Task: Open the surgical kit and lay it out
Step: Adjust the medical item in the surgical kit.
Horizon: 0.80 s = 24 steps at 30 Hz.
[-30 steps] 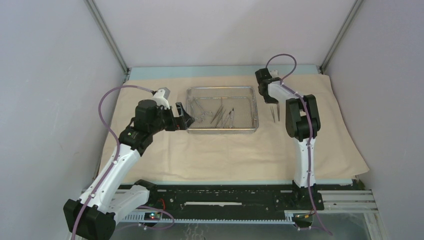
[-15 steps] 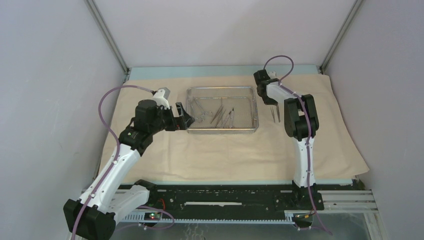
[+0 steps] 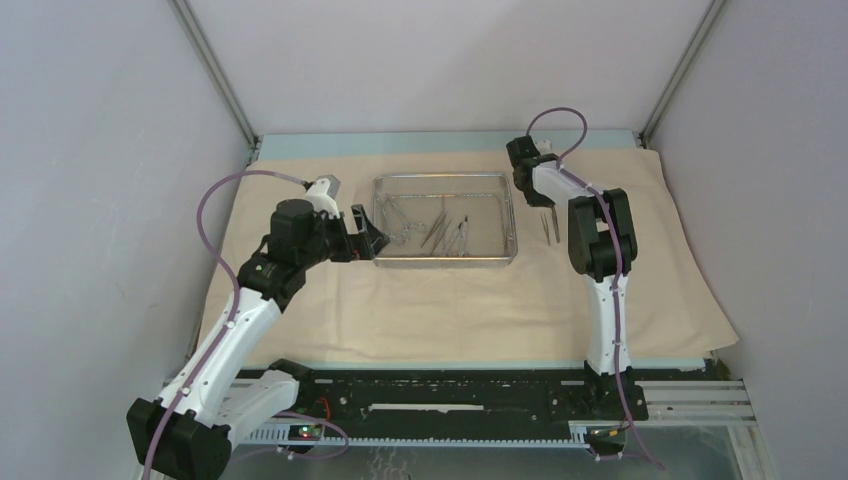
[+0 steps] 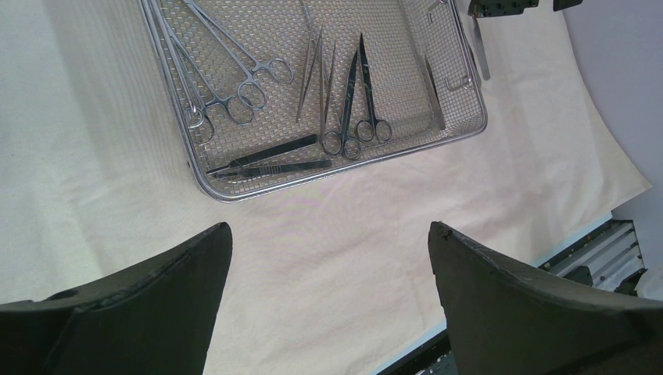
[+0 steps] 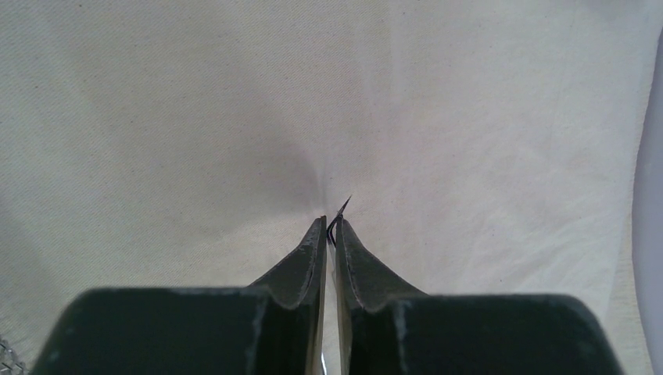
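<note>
Where the overhead camera looked down, the beige cloth wrap (image 3: 450, 300) lay spread with the mesh tray (image 3: 445, 262) on its far middle; the left gripper (image 3: 373, 235) hung just beside the tray's left end, the right gripper (image 3: 524, 170) at its far right corner, near slim tweezers (image 3: 549, 226) on the cloth. From the left wrist, the jaws gaped wide over cloth, ring-handled instruments (image 4: 234, 90) lying in the tray. From the right wrist, the jaws stood almost together around a thin dark tip (image 5: 344, 205); whether they clamped it could not be told.
</note>
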Tool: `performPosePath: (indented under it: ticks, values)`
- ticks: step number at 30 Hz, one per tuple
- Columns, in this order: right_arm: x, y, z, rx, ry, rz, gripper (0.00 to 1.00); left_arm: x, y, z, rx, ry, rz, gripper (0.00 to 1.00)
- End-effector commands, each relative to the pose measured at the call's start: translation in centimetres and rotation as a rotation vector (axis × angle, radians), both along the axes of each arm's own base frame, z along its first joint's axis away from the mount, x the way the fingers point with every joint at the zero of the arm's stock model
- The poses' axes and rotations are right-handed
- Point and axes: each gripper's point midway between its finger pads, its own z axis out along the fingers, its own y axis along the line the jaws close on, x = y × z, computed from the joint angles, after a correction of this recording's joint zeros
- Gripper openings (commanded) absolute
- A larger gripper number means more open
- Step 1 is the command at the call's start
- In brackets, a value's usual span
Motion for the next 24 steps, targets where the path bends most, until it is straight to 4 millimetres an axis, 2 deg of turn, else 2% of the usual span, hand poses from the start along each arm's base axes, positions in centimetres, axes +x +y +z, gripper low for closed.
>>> performPosePath:
  ticks: [1,9,18,24]
  values:
    - [0.8,0.4,1.2,-0.007,-0.028,0.0,0.15,0.5,0.0,1.3,-0.018,-0.046,0.002,1.0]
    - [0.9,-0.1,0.6,-0.036,-0.005,-0.011,0.02,0.5,0.0,1.4,-0.018,-0.048,0.003,1.0]
    - [1.3,-1.3,1.0,-0.117,0.003,-0.04,0.0,0.5,0.0,1.3,-0.016,-0.047,0.003,1.0]
    - [1.3,-1.5,1.2,-0.152,0.008,-0.042,0.04,0.5,0.0,1.3,-0.015,-0.046,0.004,1.0]
